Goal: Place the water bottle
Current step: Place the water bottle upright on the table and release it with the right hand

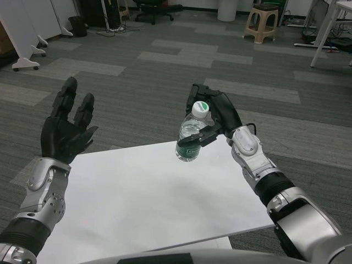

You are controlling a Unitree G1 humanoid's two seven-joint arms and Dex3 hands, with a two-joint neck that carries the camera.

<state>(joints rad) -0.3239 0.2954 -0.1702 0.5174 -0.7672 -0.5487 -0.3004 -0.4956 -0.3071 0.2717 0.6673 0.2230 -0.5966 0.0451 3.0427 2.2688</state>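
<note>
Bottle [191, 137] sits mid-frame, gripped by the right robot hand [212, 118] and tilted above the tabletop's [148, 198] far edge. Left robot hand [66, 132], at frame left, is spread wide and holding nothing. My worry: let go this close to the edge and tilted, and it tips off onto the floor.

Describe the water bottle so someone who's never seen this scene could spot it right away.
Start at the white table and look to its far edge, where the right hand is raised. The water bottle sits in its black fingers: small, clear plastic, white cap, green label, the only see-through thing here.
</note>
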